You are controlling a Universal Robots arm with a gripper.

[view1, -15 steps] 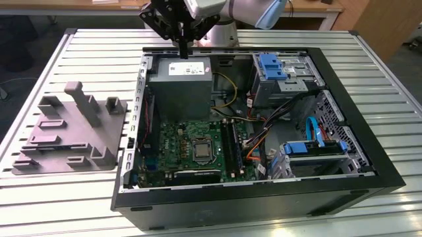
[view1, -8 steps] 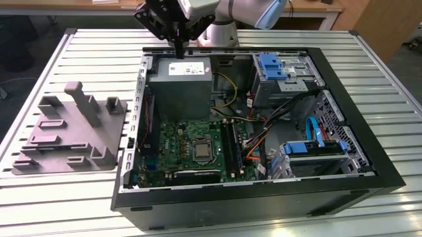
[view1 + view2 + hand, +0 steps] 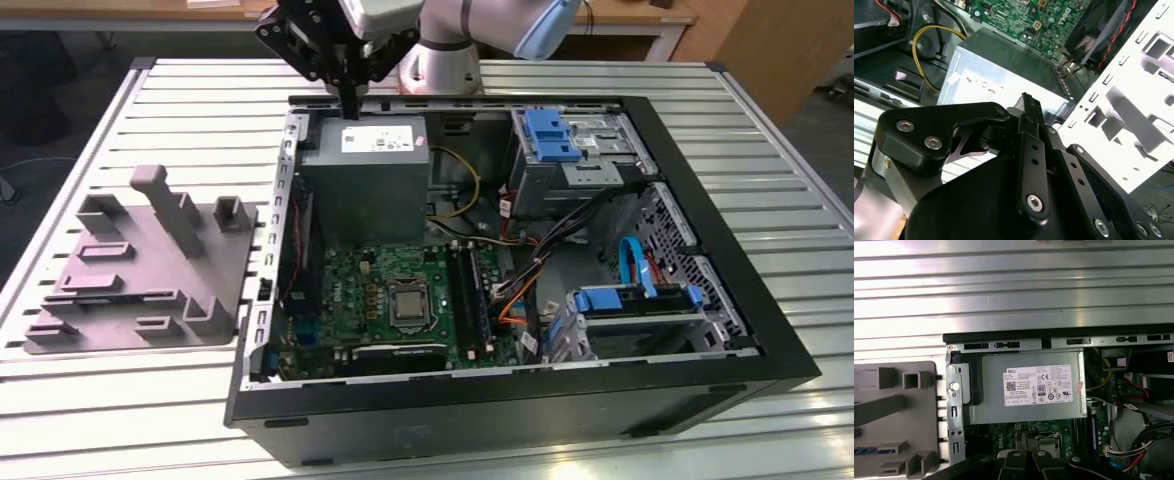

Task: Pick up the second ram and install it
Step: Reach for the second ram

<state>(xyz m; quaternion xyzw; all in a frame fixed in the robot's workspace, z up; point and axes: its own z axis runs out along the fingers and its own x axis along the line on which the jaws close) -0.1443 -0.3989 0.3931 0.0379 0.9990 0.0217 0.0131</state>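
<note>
My gripper [image 3: 350, 110] hangs over the back wall of the open computer case [image 3: 694, 330], just above the grey power supply [image 3: 363, 175]. Its fingers are pressed together with nothing between them; both wrist views show the gripper [image 3: 1026, 102] [image 3: 1024, 439] closed. A thin blue strip [image 3: 864, 450], apparently the second ram seen edge-on, lies in a slot of the grey plastic block [image 3: 899, 405] beside the case, well away from the gripper. The green motherboard [image 3: 387, 290] with its black slot rails [image 3: 463, 285] lies on the case floor.
The grey block [image 3: 134, 270] with upright posts stands on the slatted table [image 3: 107, 420] at the exterior view's left. Inside the case are blue drive brackets [image 3: 550, 135], cables [image 3: 534, 260] and a drive cage [image 3: 641, 305]. A fan [image 3: 1104, 30] sits by the case wall.
</note>
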